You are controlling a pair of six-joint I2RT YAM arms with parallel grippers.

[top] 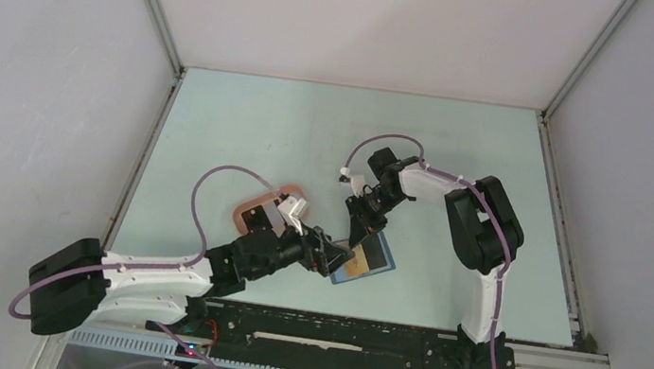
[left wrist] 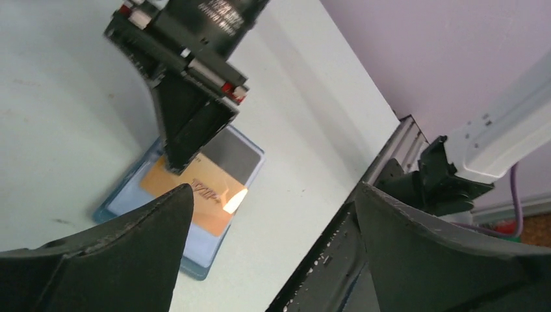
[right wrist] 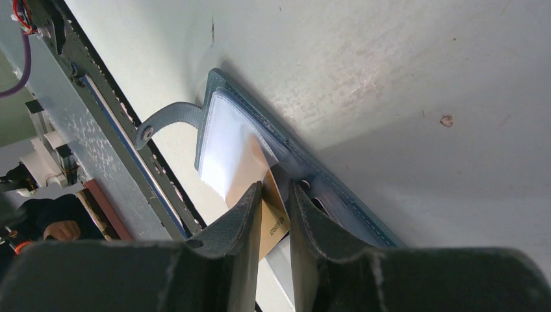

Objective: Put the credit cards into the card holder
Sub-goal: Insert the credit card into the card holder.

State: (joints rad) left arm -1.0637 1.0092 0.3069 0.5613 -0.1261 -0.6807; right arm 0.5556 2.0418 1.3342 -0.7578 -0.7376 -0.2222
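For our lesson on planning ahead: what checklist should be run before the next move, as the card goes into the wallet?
1. Left claw open, holding nothing: ok.
2. Right claw pinching the tan card: ok.
3. Blue wallet lying open on the table: ok.
4. Card fully in its pocket: not ok, part sticks out.
5. Black card located: ok.

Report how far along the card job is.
Done: black card pocketed. In hand: right pincer pinches the tan-orange rectangular card, lying on the open blue folding wallet, apparently partly under its clear pocket; left pincer open beside it. Left: push it home; another dark card is in the pink tray.
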